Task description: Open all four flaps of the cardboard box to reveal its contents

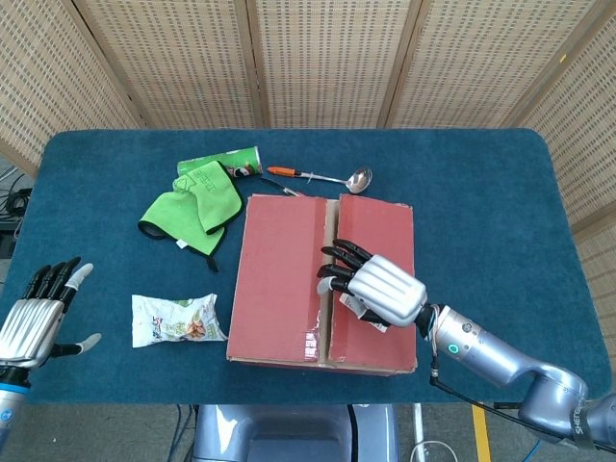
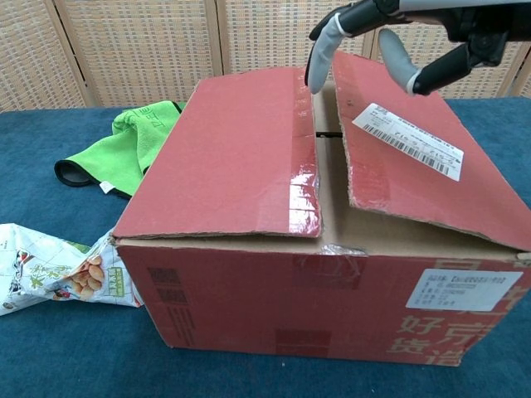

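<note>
On the blue table point(image 1: 481, 173), the cardboard box point(image 1: 322, 279) is sat centre, nearer the front edge. Both top flaps are unsealed but mostly down: left flap point(image 2: 232, 149) lies low, right flap point(image 2: 415, 157) is tilted up along the centre seam, as seen from the chest view. A gap is left between them, so an edge is exposed for hooking. Inner flaps can't be judged from here; contents are not seen.

Right hand point(image 1: 373, 287) is held over the seam, above the right flap's inner edge, fingers curled, nothing gripped. In the chest view its fingertips point(image 2: 319, 60) are pointed down at the gap; contact with the flap can't be confirmed. Position is judged as a setup to get fingertips under the raised edge and swing that flap outward.

Left hand point(image 1: 34, 322) is parked well apart at the table's left front corner, fingers apart, empty, probably kept out of the way until the left flap is handled.

Task is judged barely started: no flap is folded open yet.

Clutter left of and behind the box: snack bag point(image 1: 178, 320), green cloth point(image 1: 192, 204), green can point(image 1: 223, 161), ladle point(image 1: 322, 176). The snack bag is touching or just beside the left wall, so the left flap may come down on it.
</note>
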You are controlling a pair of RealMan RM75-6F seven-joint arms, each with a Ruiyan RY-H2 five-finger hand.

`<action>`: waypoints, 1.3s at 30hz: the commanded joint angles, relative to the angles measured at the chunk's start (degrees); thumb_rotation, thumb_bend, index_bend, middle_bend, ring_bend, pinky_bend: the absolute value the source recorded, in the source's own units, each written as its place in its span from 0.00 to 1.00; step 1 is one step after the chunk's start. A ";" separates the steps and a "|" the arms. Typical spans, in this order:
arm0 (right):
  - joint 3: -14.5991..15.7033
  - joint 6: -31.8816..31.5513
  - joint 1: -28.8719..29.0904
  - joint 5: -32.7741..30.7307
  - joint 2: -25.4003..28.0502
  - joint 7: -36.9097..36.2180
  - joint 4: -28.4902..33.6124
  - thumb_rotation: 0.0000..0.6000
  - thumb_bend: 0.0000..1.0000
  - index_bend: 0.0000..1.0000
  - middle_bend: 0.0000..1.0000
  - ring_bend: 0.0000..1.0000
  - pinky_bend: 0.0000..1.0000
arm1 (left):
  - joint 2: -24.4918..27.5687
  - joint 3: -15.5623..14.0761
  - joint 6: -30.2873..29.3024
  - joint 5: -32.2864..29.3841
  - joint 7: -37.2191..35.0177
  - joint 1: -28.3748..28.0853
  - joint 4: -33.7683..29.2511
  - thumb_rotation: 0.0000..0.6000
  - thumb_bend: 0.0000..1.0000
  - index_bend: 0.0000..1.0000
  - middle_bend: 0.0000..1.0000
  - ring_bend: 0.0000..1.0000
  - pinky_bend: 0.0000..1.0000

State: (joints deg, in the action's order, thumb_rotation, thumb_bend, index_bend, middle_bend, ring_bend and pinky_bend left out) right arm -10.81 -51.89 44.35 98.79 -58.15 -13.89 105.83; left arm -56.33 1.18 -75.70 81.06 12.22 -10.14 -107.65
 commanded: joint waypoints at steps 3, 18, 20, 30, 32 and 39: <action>0.65 0.47 0.51 -0.66 -0.68 1.65 -0.93 1.00 1.00 0.32 0.27 0.05 0.00 | 0.11 -0.11 -0.02 -0.20 -0.24 0.11 0.09 0.86 0.13 0.06 0.00 0.00 0.00; 2.02 0.69 1.43 -3.00 -1.61 5.47 -1.99 1.00 1.00 0.33 0.28 0.06 0.00 | 0.33 -0.49 -0.20 -0.13 -1.21 0.36 0.25 0.86 0.13 0.06 0.00 0.00 0.00; 2.16 0.66 1.48 -3.28 -1.76 6.00 -2.11 1.00 1.00 0.34 0.28 0.06 0.00 | 0.31 -0.52 -0.15 -0.14 -1.31 0.35 0.33 0.86 0.13 0.06 0.00 0.00 0.00; 2.63 0.61 1.80 -4.41 -2.26 7.79 -2.54 1.00 1.00 0.36 0.30 0.07 0.00 | 0.18 -0.65 0.11 -0.12 -1.91 0.28 0.68 0.86 0.13 0.06 0.00 0.00 0.00; 2.73 0.51 1.85 -4.62 -2.39 8.06 -2.69 1.00 1.00 0.37 0.32 0.08 0.00 | 0.19 -0.66 0.12 -0.18 -2.01 0.29 0.75 0.86 0.13 0.06 0.00 0.00 0.00; 2.74 -0.59 1.83 -4.58 -2.24 8.72 -2.78 1.00 1.00 0.46 0.44 0.12 0.00 | 0.19 -0.58 0.02 -0.15 -2.10 0.24 0.79 0.86 0.13 0.06 0.00 0.00 0.00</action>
State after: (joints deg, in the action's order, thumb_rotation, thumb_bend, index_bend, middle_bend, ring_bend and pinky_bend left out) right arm -8.06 -52.40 46.20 94.17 -60.44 -5.24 103.04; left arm -56.14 0.59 -75.68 80.90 10.13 -9.90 -106.86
